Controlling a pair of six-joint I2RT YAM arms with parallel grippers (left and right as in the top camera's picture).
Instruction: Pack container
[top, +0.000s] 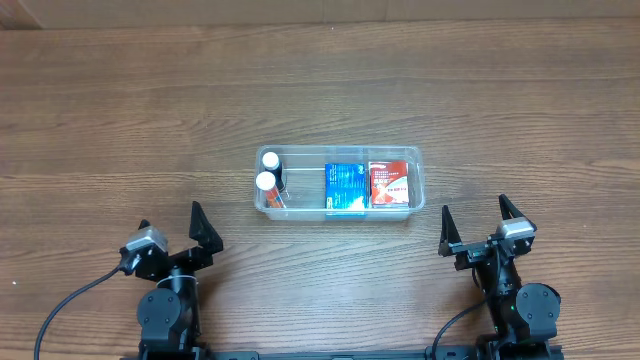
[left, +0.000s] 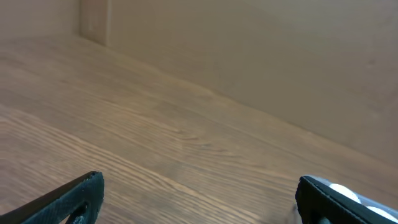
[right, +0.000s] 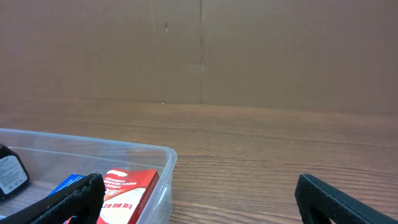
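Note:
The clear plastic container (top: 420, 180) sits at the table's middle. It holds two small white-capped bottles (top: 268, 172) at its left end, a blue box (top: 345, 187) in the middle and a red box (top: 391, 184) at its right end. My left gripper (top: 175, 228) is open and empty near the front edge, left of the container. My right gripper (top: 479, 226) is open and empty near the front edge, right of the container. The right wrist view shows the container's corner (right: 166, 155) and the red box (right: 127, 193) inside it. The left wrist view shows only bare wood between the jaws (left: 199, 199).
A brown cardboard wall (right: 199, 50) stands behind the table's far edge. Wooden tabletop (top: 320, 90) surrounds the container on all sides.

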